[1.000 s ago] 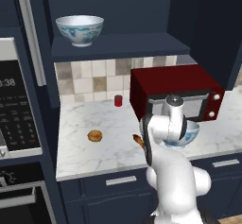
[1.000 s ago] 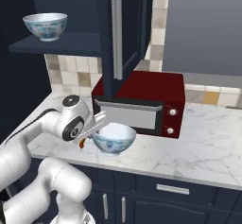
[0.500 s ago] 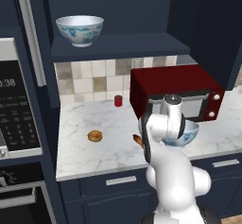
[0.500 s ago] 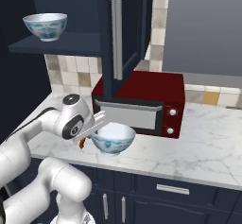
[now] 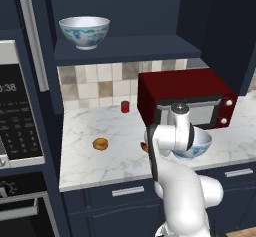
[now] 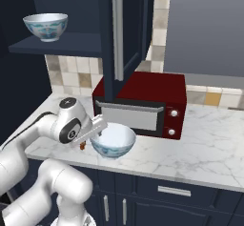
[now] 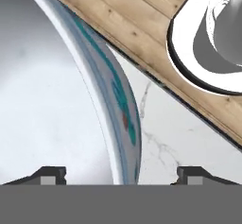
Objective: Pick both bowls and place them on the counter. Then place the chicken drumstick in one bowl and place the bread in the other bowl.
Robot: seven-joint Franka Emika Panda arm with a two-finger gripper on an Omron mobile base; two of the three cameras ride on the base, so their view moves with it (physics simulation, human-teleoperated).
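One bowl (image 6: pixel 113 143) now rests on the counter (image 6: pixel 209 144); my gripper (image 7: pixel 121 173) has just spread apart, straddling its rim. Second bowl (image 5: pixel 84 31) remains shelved; I fetch it next.

One bowl (image 6: pixel 113 142) is set near the counter's (image 6: pixel 209 144) front edge, before the microwave (image 6: pixel 143 103); another bowl (image 5: pixel 85 31) is set on the shelf (image 5: pixel 125 48).

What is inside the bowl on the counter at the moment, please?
The bowl on the counter looks empty: only its pale inside shows, no food. The rim hides the near part of its floor. The bread lies apart on the marble.
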